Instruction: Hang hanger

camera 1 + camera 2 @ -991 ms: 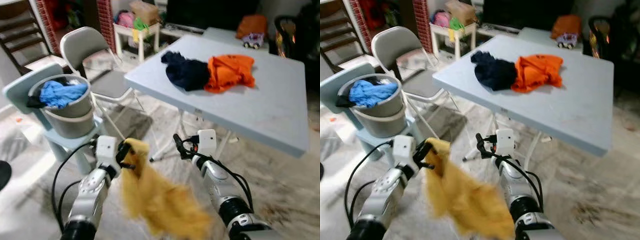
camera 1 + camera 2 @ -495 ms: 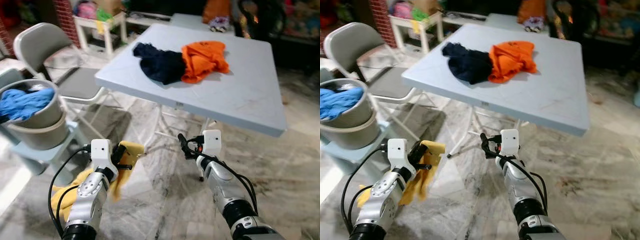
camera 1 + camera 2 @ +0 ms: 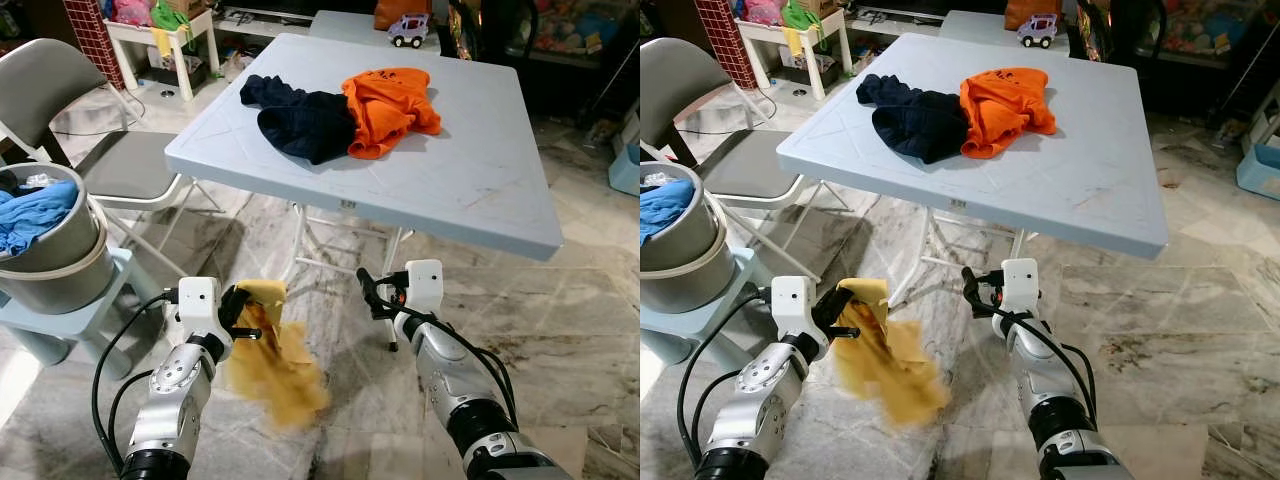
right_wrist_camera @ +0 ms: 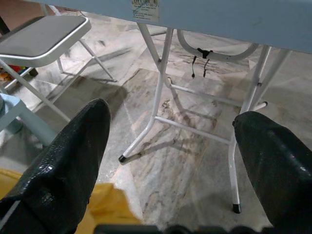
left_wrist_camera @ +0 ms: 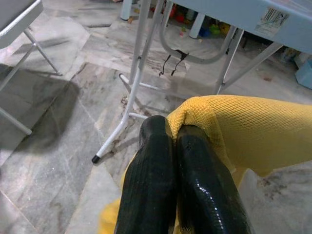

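Note:
A yellow cloth hangs in front of me, blurred at its lower end, above the marble floor. My left gripper is shut on its top edge; in the left wrist view the two black fingers press together with a yellow fold pinched between them. My right gripper is held at the same height just to the right, open with nothing in it, its fingers wide apart. Both grippers are low, in front of the table's near edge. I see no hanger.
A light blue folding table stands ahead with a navy garment and an orange garment on it; its white legs are close in front. At left, a grey bucket of blue clothes sits on a stool, behind it a folding chair.
The camera has turned right, shifting the table toward the middle and the bucket to the left edge. The yellow cloth swings under the left gripper, which keeps its hold.

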